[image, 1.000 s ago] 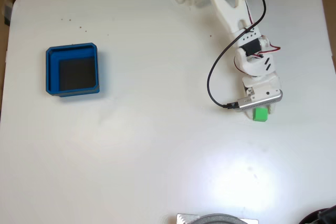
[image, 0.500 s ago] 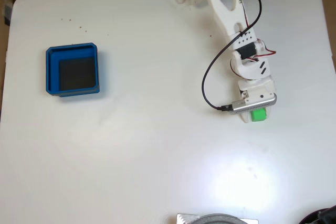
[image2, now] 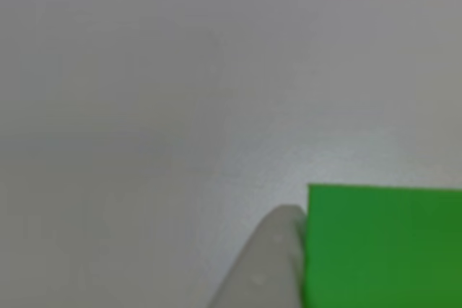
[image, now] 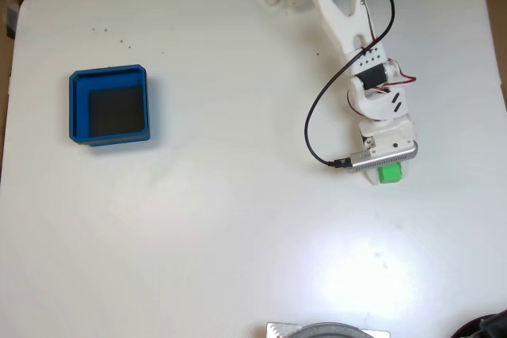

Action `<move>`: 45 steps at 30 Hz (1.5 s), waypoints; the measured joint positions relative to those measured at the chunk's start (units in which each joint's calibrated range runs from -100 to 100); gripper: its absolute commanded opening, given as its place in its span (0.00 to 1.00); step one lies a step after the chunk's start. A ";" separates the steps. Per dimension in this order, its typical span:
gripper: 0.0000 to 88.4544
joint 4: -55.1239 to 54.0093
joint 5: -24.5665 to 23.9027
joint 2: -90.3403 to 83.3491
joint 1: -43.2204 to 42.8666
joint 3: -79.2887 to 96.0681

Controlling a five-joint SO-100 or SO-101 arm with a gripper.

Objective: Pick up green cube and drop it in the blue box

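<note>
The small green cube sits at the right of the white table in the fixed view, half tucked under my gripper and its silver wrist camera. In the other view the green cube is very close at the lower right, and one white fingertip presses against its left face. The second finger is hidden, and the gripper appears shut on the cube. The blue box, a shallow square tray with a dark floor, lies far to the left and holds nothing.
The white arm runs from its base at the table's top edge down to the gripper, with a black cable looping off its left side. A grey round object and a dark object sit at the bottom edge.
Between one second ago and half a second ago the arm and the green cube shifted slightly left together. The gripper has closed further since.
</note>
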 measured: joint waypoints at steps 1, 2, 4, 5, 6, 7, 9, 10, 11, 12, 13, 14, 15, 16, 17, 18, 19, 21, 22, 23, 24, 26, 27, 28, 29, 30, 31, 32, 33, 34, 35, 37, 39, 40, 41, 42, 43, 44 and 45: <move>0.07 0.00 0.00 0.00 0.00 0.00; 0.06 0.00 0.00 0.00 0.00 0.00; 0.04 0.00 0.00 0.00 0.00 0.00; 0.04 0.00 0.00 0.00 0.00 0.00; 0.04 0.00 0.00 0.00 0.00 0.00; 0.04 0.00 0.00 0.00 0.00 0.00; 0.04 0.00 0.00 0.00 0.00 0.00; 0.04 0.00 0.00 0.00 0.00 0.00; 0.04 0.00 0.00 0.00 0.00 0.00; 0.04 0.00 0.00 0.00 0.00 0.00; 0.04 0.00 0.00 0.00 0.00 0.00; 0.04 0.00 0.00 0.00 0.00 0.00; 0.04 0.33 0.00 0.00 0.00 0.00; 0.04 0.58 0.00 0.00 0.00 0.00; 0.04 1.08 0.00 -0.08 0.00 0.00; 0.04 2.40 0.20 -0.33 0.00 0.00; 0.04 3.72 0.24 -0.84 0.00 0.00; 0.04 6.79 0.24 -2.01 0.00 0.00; 0.04 8.77 0.15 -2.76 0.00 0.00; 0.04 10.43 0.05 -3.34 0.00 0.00; 0.04 12.33 0.10 -4.01 0.00 0.00; 0.04 15.72 0.05 -5.43 0.00 0.00; 0.04 17.21 0.05 -6.35 0.00 0.00; 0.04 18.45 0.05 -7.18 0.00 0.00; 0.04 19.78 0.05 -8.35 0.00 0.00; 0.04 21.27 0.05 -9.61 0.00 0.00; 0.04 22.76 0.05 -11.19 0.00 0.00; 0.04 24.33 0.05 -12.78 0.00 0.00; 0.04 25.90 0.05 -14.45 0.00 0.00; 0.04 27.64 0.05 -16.21 0.00 0.00; 0.04 29.38 0.05 -17.96 0.00 0.00; 0.04 32.35 0.05 -21.47 0.00 0.00; 0.04 35.33 0.05 -24.98 0.00 0.00; 0.04 36.74 0.05 -26.73 0.00 0.00; 0.04 38.15 0.05 -28.40 0.00 0.00; 0.04 39.80 0.05 -30.24 0.00 0.00; 0.04 41.46 0.05 -32.08 0.00 0.00; 0.04 43.11 0.05 -34.00 0.00 0.00; 0.04 44.85 0.05 -36.01 0.00 0.00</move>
